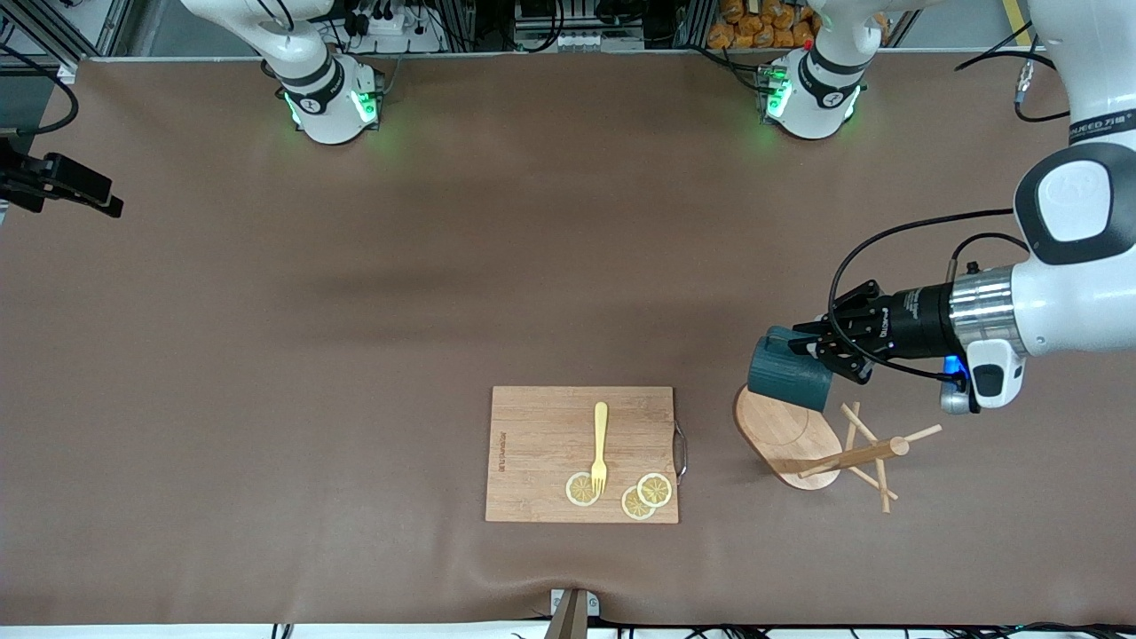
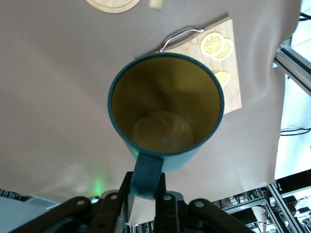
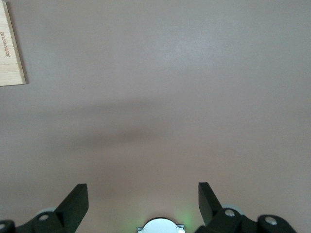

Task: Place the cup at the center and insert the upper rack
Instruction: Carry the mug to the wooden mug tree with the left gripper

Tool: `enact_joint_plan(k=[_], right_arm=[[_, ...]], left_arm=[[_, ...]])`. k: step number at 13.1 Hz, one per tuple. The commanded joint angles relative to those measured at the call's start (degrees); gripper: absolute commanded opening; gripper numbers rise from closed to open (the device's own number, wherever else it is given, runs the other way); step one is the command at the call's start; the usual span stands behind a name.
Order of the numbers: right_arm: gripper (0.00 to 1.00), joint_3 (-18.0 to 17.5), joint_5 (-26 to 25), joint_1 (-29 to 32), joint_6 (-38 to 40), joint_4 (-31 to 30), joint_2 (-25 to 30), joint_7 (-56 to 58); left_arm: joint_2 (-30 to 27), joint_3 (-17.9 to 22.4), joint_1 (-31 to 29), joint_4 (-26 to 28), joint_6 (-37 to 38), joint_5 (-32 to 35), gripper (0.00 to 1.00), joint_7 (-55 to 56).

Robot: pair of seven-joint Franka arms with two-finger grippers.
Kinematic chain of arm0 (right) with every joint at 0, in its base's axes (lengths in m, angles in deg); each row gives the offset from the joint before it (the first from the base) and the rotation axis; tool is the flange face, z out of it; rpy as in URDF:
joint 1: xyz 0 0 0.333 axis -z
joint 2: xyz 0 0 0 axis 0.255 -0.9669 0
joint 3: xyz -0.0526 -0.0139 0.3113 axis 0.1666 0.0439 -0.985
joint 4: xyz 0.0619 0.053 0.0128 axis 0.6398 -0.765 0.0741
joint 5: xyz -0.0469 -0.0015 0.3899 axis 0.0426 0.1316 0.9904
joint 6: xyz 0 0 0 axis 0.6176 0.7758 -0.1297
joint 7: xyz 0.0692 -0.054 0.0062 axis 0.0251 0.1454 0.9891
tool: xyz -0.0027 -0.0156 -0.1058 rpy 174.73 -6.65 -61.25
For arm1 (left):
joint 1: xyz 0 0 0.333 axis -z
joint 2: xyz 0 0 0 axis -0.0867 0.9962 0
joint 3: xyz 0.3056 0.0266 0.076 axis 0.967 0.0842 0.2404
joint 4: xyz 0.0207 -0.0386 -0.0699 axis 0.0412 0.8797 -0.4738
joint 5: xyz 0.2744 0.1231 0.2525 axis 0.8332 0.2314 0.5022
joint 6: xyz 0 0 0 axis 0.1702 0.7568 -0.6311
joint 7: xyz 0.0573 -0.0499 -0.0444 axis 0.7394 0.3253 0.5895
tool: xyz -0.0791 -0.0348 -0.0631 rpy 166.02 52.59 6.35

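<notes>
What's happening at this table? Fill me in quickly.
The left gripper is shut on the cup's handle, holding it in the air over the oval base of the upper rack, which stands upright. The right gripper waits open above bare table. A cutting board carries a fork and lemon slices.

Brown mat-covered table (image 1: 355, 293). Directly on it: rectangular wooden cutting board (image 1: 541, 426) with metal handle, at 6 o'clock from table centre. Mug tree (image 1: 803, 439) at 3 o'clock of the board, standing upright: oval base flat on the table, pole rising from it with pegs sticking out.
</notes>
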Motion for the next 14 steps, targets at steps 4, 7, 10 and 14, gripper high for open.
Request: enact_joint_plan(k=[4, 7, 10, 14], right_arm=[[1.0, -0.5, 0.6, 0.5, 0.5, 0.5, -0.1, -0.8], [1.0, -0.5, 0.6, 0.5, 0.5, 0.5, -0.1, -0.8], [1.0, -0.5, 0.6, 0.5, 0.5, 0.5, -0.1, -0.8], [1.0, -0.5, 0.6, 0.4, 0.5, 0.5, -0.1, -0.8]], left_arm=[[2.2, -0.6, -6.2, -0.6, 6.8, -9.3, 0.0, -5.2], [2.7, -0.5, -7.2, -0.6, 7.1, -10.8, 0.0, -6.4], [2.9, -0.7, -7.7, -0.6, 7.2, -12.2, 0.0, -6.4], [4.2, -1.0, -7.5, -0.6, 7.2, -13.1, 0.0, -7.4]])
